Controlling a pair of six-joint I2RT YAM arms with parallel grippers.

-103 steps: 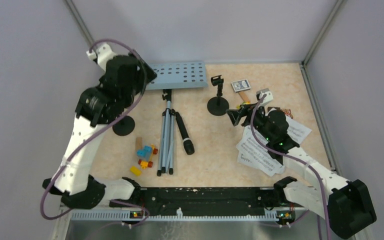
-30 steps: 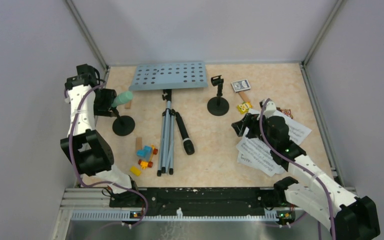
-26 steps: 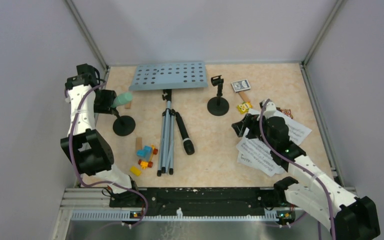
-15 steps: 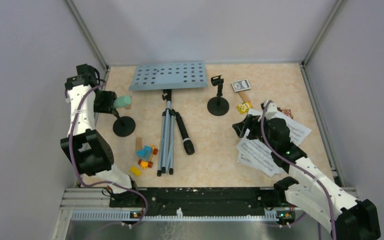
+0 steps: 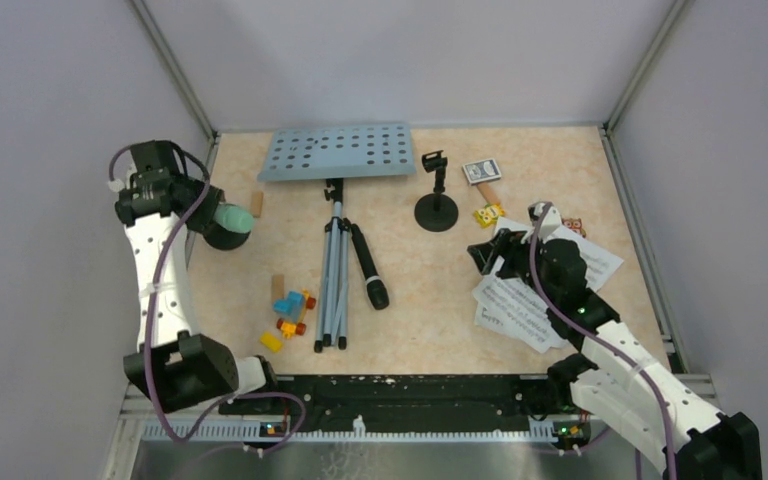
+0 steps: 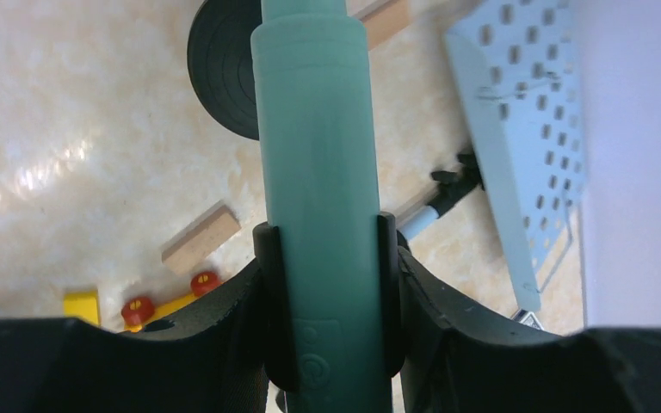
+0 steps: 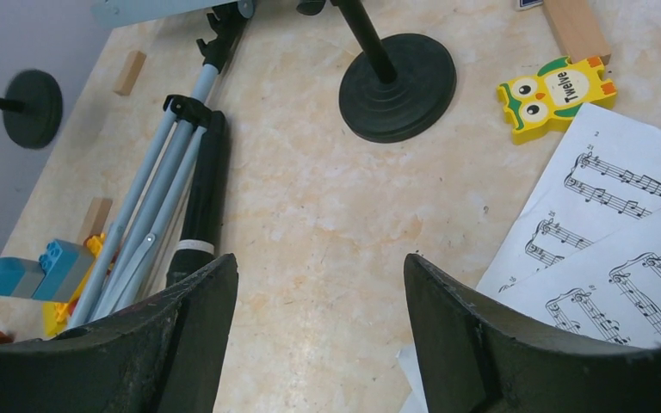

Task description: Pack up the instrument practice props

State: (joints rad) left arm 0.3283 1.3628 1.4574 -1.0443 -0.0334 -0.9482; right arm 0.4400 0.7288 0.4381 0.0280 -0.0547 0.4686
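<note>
My left gripper (image 5: 210, 214) (image 6: 325, 292) is shut on the mint-green microphone (image 5: 232, 217) (image 6: 314, 172), gripping it by its body. The holder's round base (image 5: 222, 240) (image 6: 219, 77) (image 7: 33, 107) hangs beyond it, tilted, near the left wall. The pale-blue music desk (image 5: 340, 152) (image 6: 525, 129) lies at the back, its silver tripod pole (image 5: 333, 280) (image 7: 151, 206) beside the black microphone (image 5: 368, 265) (image 7: 200, 198). The second holder (image 5: 436, 210) (image 7: 396, 86) stands upright. My right gripper (image 5: 487, 255) (image 7: 318, 262) hangs open over bare table beside the sheet-music pages (image 5: 520, 305) (image 7: 620, 232).
Colourful toy bricks (image 5: 288, 315) (image 7: 26, 275) lie left of the tripod's feet. A yellow owl block (image 5: 487, 214) (image 7: 555, 95) and a card deck (image 5: 481, 168) sit at the back right. Tan wooden blocks (image 5: 256, 203) lie nearby. Walls close in on three sides.
My left gripper has shut on the mint-green microphone and carried it, with its holder, left toward the wall, tipping the base up. The right arm has hardly moved.
</note>
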